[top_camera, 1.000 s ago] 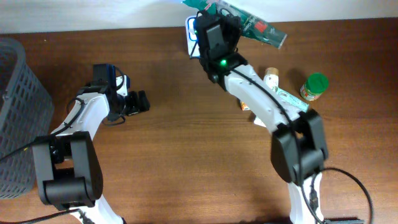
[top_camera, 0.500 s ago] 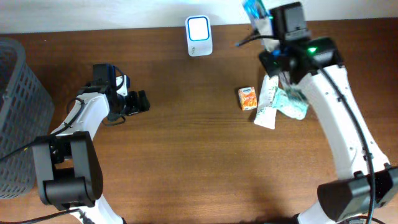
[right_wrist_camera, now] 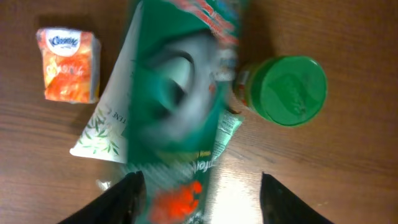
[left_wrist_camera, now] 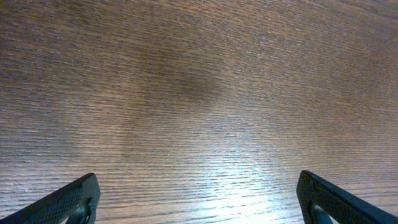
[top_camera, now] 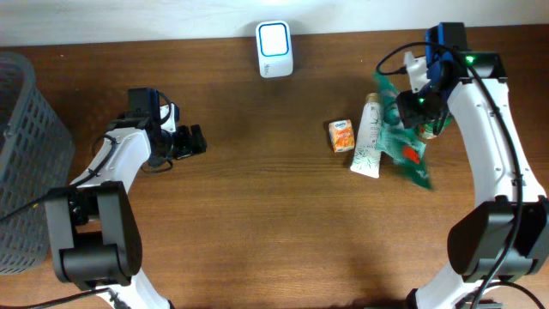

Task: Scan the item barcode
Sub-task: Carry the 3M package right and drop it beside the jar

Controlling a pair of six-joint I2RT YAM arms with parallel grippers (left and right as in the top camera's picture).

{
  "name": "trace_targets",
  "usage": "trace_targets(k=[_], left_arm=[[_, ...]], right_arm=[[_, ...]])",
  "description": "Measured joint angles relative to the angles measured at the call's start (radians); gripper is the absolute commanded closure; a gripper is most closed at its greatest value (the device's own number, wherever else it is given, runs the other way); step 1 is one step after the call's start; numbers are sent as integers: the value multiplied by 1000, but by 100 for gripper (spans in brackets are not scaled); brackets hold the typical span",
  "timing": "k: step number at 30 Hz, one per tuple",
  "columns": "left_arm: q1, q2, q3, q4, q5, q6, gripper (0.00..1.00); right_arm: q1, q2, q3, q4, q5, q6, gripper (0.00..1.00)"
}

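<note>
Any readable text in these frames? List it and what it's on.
"Kleenex", probably: small blue logo on the small orange tissue pack.
White plastic tube with leaf print: lettering too small to read.
Green foil packet: print motion-blurred, unreadable.
Green round jar lid: no text visible.

I log: green packet [top_camera: 395, 137], red-marked, motion-blurred, near the surface's right edge; white scanner [top_camera: 274, 49] at far edge.
</note>
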Motion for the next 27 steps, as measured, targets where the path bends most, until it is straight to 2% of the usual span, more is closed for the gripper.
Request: trace_targets(k=[5, 9, 11, 20, 27], left_arm=[[0, 0, 0, 0, 0, 0, 1], [0, 0, 0, 0, 0, 0, 1], [0, 0, 0, 0, 0, 0, 1], [0, 0, 0, 0, 0, 0, 1], [0, 0, 0, 0, 0, 0, 1]], right_arm=[[-2, 0, 12, -14, -6, 16, 26], [2, -26, 64, -45, -12, 40, 25], [5, -78, 89, -63, -17, 58, 2], [6, -501, 148, -116, -159, 80, 2], [6, -623, 148, -166, -180, 82, 2]])
